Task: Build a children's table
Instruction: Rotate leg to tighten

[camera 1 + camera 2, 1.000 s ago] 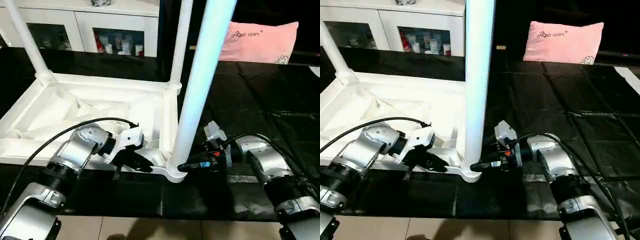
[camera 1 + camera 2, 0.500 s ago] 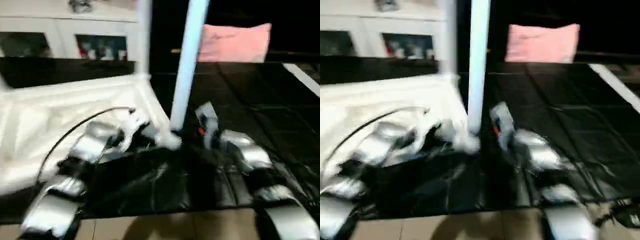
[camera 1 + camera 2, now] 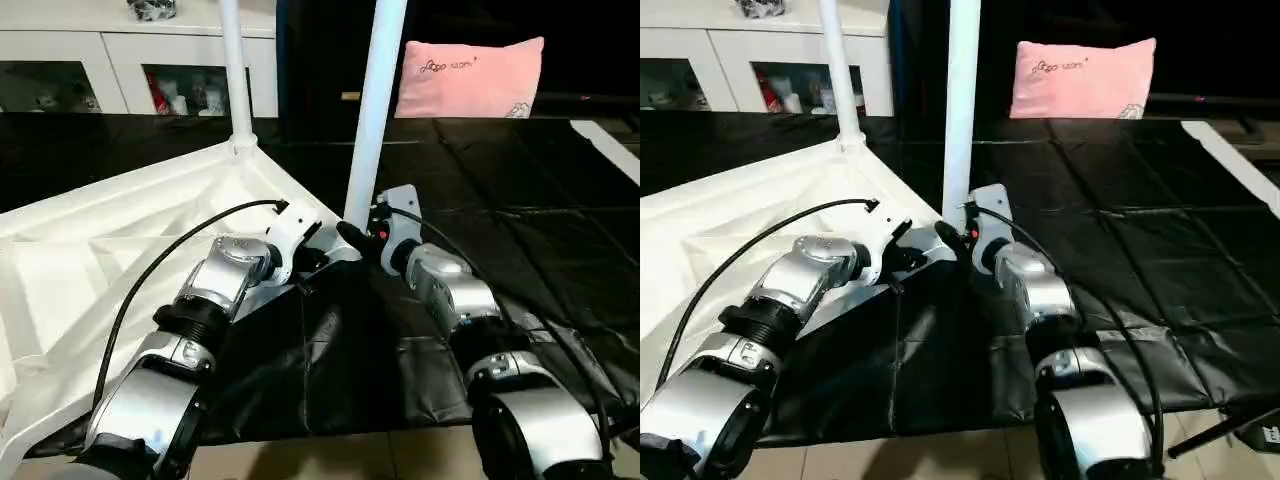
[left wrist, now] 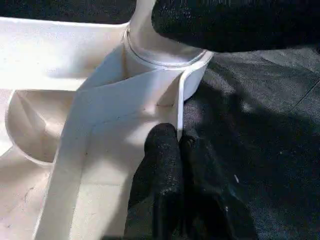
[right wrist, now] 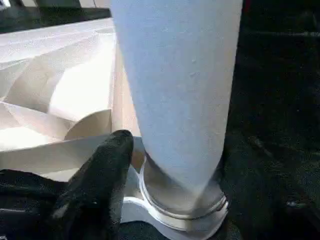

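The children's table point(image 3: 110, 250) lies upside down on a black sheet point(image 3: 520, 200), ribbed underside up, with two of its round legs standing upright in their corner sockets: one at the near corner point(image 3: 372, 110), one farther back point(image 3: 232, 70). The left pincer point(image 4: 178, 150) is clenched on the thin raised rim just beside the near socket (fingers pressed together over the edge). The right pincer point(image 3: 352, 237) sits at the base of the near leg; whether it grips the tube, I cannot tell. A pink pillow point(image 3: 470, 78) and a white cabinet point(image 3: 120, 70) stand behind.
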`<state>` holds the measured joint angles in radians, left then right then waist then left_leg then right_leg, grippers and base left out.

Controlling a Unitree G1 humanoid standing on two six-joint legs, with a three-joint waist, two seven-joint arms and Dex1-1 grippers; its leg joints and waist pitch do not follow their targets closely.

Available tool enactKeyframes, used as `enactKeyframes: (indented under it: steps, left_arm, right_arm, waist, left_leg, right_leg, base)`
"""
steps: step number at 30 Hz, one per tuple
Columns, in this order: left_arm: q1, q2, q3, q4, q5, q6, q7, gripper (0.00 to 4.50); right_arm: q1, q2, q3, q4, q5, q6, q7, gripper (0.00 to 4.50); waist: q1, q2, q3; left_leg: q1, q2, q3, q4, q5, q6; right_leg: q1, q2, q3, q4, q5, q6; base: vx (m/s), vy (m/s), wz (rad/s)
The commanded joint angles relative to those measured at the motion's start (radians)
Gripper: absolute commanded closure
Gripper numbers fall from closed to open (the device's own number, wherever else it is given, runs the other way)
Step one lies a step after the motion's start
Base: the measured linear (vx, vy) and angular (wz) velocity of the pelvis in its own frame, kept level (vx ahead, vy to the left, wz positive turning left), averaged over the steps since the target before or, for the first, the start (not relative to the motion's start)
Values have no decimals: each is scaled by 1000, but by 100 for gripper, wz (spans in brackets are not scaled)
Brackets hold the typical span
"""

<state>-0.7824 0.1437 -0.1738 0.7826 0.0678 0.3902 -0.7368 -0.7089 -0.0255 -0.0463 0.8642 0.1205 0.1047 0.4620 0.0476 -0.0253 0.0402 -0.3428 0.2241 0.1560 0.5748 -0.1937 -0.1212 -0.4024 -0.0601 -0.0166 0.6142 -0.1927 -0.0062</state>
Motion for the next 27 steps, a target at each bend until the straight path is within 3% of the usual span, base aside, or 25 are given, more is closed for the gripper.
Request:
enactKeyframes:
  steps: [1, 4, 5, 8, 9, 13, 15, 16, 20, 23, 25, 27]
  left_arm:
    - [-5, -37, -27, -10, -8, -37, -11, 450]
    - [30, -3, -44, -39, -5, -50, -73, 450]
    - [39, 8, -50, -47, -4, -53, -92, 450]
    - [61, 43, -76, -59, 7, -134, -154, 450]
    - [83, 74, -93, -75, 7, -159, -213, 450]
    - [110, 117, -108, -112, -6, -188, -316, 450]
    - [126, 140, -118, -141, -19, -204, -376, 450]
    - [150, 181, -139, -195, -47, -198, -480, 450]
    - [159, 218, -157, -221, -58, -198, -548, 450]
    - [159, 264, -182, -231, -54, -219, -635, 450]
    - [158, 275, -189, -235, -50, -229, -664, 450]
    - [156, 283, -196, -241, -48, -235, -691, 450]
  right_arm:
    - [44, 57, 68, -4, 16, 11, 124, 126]
    - [111, -7, 72, -87, 30, -18, 219, 86]
    - [130, -24, 76, -113, 33, -25, 254, 86]
    - [166, -71, 86, -167, 37, -34, 319, 68]
    - [191, -123, 98, -206, 37, -46, 378, 48]
    - [205, -206, 109, -247, 41, -51, 485, 33]
    - [210, -241, 117, -272, 51, -43, 547, 4]
    - [210, -290, 122, -305, 68, -36, 638, 4]
    - [214, -332, 137, -342, 82, -35, 730, 2]
    - [220, -369, 185, -365, 86, -65, 845, 2]
    - [219, -374, 202, -359, 82, -78, 877, 2]
    - [212, -371, 214, -342, 73, -86, 896, 36]
  waist:
    - [5, 12, -55]
    - [9, 17, -56]
    - [12, 12, -58]
    - [12, 13, -60]
    - [6, 10, -58]
    - [8, 12, -53]
    - [12, 13, -51]
    - [15, 10, -54]
    - [30, 12, -55]
    - [39, 6, -54]
    - [40, 8, -54]
    - [40, 3, -54]
  left_leg:
    - [-5, -10, 18, -64, -170, 23]
    - [-5, -9, 18, -64, -157, 32]
    - [-7, -9, 20, -60, -140, 48]
    - [-14, -12, 17, -59, -100, 70]
    - [-14, -11, 18, -59, -108, 70]
    - [-7, -7, 21, -61, -156, 66]
    - [-5, -3, 21, -63, -169, 59]
    - [-6, -2, 20, -63, -162, 62]
    - [-5, -2, 25, -57, -110, 82]
    - [-5, -1, 27, -58, -121, 80]
    - [-7, -1, 26, -58, -124, 76]
    - [-7, -1, 26, -59, -124, 70]
  right_leg:
    - [55, -46, 21, -69, -63, -243]
    - [59, -46, 21, -68, -27, -249]
    - [63, -45, 21, -64, 16, -255]
    - [70, -46, 20, -59, 78, -263]
    - [68, -45, 19, -61, 65, -267]
    - [60, -47, 20, -70, -43, -266]
    - [56, -47, 22, -72, -75, -258]
    - [58, -47, 21, -67, -58, -260]
    - [56, -43, 18, -57, 38, -277]
    - [56, -45, 18, -59, 2, -268]
    - [56, -47, 18, -57, -15, -263]
    - [55, -47, 18, -59, -32, -258]
  base:
    - [0, 0, 0]
    - [0, 0, 0]
    - [0, 0, 0]
    - [0, 0, 0]
    - [0, 0, 0]
    - [0, 0, 0]
    - [0, 0, 0]
    - [0, 0, 0]
    - [0, 0, 0]
    - [0, 0, 0]
    - [0, 0, 0]
    - [0, 0, 0]
